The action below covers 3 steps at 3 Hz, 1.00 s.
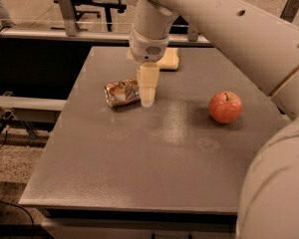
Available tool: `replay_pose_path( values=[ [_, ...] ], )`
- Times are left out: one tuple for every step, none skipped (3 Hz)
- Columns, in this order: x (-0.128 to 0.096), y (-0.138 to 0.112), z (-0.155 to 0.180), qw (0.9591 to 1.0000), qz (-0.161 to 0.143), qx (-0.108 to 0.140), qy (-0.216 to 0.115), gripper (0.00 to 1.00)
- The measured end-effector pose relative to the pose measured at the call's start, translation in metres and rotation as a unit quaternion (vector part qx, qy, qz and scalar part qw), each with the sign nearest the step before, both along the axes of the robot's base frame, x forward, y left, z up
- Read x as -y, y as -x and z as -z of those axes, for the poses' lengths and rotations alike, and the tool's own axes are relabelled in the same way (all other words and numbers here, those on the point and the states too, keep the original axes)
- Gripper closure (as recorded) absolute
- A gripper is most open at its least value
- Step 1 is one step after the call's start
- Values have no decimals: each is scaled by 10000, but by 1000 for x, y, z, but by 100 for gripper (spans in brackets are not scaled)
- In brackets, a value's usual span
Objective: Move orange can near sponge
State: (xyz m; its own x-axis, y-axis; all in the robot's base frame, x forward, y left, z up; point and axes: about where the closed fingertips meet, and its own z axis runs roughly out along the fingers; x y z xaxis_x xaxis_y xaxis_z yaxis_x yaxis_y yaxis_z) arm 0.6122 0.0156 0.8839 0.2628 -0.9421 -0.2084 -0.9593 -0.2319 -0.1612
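Observation:
The orange can (121, 92) lies on its side on the grey table (154, 153), left of middle. It is dented, silver with orange-brown print. The gripper (148, 101) hangs from the white arm and points down right at the can's right end, its cream fingers (148, 83) open, still above the can. The sponge (168, 59), a pale yellow block, lies at the table's far edge behind the gripper and is partly hidden by the arm.
A round orange-red apple (225, 107) sits on the right side of the table. The big white arm (249, 44) crosses the upper right. A railing and a chair base stand beyond the table's far edge.

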Motion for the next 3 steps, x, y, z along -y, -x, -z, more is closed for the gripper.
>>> replay_pose_path(
  values=[
    [-7,-6,14,9998,-101,-97,145,0],
    [-10,-11,27,9994,-129,-163,274,18],
    [-7,-17,36,9989,-89,-214,400,49]
  ],
)
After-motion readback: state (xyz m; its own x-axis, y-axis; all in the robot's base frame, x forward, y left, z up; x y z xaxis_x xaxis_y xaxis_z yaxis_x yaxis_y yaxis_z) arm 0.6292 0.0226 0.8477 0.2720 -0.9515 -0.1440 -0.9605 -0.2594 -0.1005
